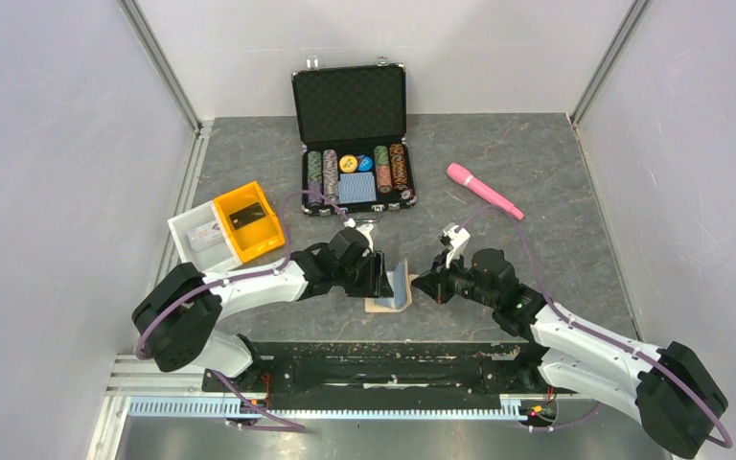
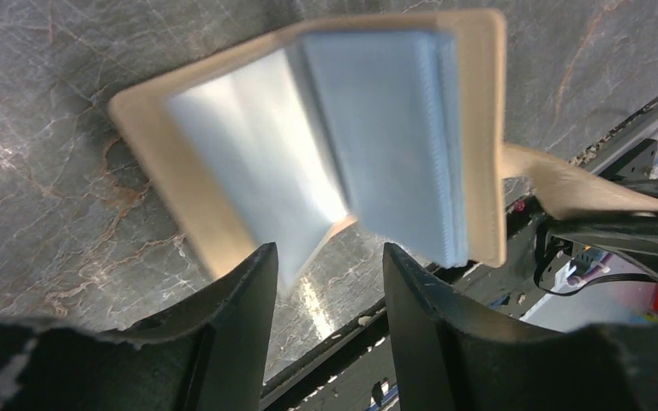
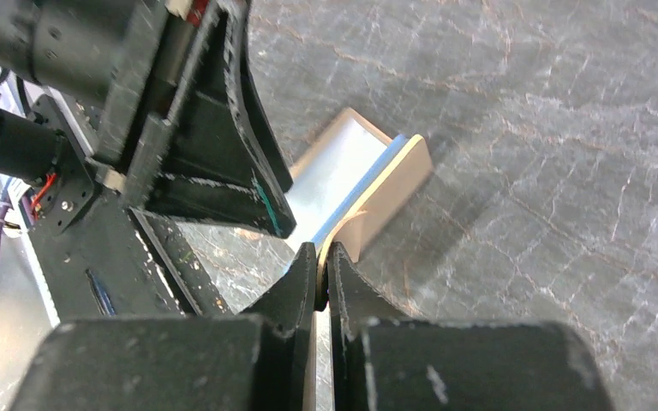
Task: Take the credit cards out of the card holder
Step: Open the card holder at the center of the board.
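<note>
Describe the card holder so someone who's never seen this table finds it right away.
On the grey table, go from the open black poker-chip case toward the arm bases. The card holder is held midway between the two arms. Small, blue-grey inside, one flap standing up, it is the only tan thing there.

The card holder [image 1: 395, 287] is held half-open above the table [image 1: 556, 192] — left tool [image 1: 380, 273] and right tool [image 1: 428, 285] flanking it.
</note>
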Robot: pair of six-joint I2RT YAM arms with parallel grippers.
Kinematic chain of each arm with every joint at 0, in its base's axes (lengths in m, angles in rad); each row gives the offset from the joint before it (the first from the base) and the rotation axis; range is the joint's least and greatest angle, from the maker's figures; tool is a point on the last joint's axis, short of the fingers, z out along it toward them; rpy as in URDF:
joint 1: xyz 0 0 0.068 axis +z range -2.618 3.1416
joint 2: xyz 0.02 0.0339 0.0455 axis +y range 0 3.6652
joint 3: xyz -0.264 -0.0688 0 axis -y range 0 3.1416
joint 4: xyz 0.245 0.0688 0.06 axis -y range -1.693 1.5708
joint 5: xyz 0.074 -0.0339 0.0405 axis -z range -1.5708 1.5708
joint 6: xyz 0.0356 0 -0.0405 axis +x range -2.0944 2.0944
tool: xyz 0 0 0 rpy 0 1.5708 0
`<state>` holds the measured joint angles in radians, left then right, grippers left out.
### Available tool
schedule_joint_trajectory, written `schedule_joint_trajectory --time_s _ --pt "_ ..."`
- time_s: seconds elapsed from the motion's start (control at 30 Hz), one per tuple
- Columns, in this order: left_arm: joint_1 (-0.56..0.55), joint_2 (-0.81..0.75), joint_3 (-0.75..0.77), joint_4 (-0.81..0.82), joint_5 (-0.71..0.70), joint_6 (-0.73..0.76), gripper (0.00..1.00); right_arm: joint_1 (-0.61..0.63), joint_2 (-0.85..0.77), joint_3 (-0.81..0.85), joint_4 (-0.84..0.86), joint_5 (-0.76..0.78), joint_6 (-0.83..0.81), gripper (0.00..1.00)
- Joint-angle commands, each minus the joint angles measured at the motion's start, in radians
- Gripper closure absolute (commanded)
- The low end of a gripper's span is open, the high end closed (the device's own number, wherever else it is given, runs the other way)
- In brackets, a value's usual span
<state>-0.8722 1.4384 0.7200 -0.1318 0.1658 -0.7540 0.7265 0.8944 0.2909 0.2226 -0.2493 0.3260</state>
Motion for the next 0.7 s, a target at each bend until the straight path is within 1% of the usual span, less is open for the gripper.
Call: schedule_joint_trajectory --time_s 0.0,0.17,0.33,0.4,0.53,0.67 --pt "-0.004 -0.01 -0.027 0.028 -0.019 -0.016 0.45 -0.004 0.035 0.072 0.032 -0.024 -0.02 0.98" --pt "-0.004 0.033 -0.049 0.048 0.0 -0.037 0.47 -0.004 0.077 0.041 0.095 -0.043 0.057 0.8" --pt "-0.004 0.048 -0.072 0.078 0.014 -0.044 0.48 -0.005 0.103 0.033 0.061 0.046 0.072 0.65" --pt "-0.003 0.051 -0.075 0.082 0.015 -0.041 0.48 -0.005 0.114 0.03 0.054 0.067 0.079 0.64" --pt "-0.004 0.052 -0.079 0.083 0.011 -0.034 0.48 -0.004 0.139 0.023 0.054 0.09 0.089 0.67" --pt "-0.003 0.048 -0.08 0.077 0.005 -0.033 0.48 -0.005 0.155 0.023 0.008 0.167 0.079 0.68"
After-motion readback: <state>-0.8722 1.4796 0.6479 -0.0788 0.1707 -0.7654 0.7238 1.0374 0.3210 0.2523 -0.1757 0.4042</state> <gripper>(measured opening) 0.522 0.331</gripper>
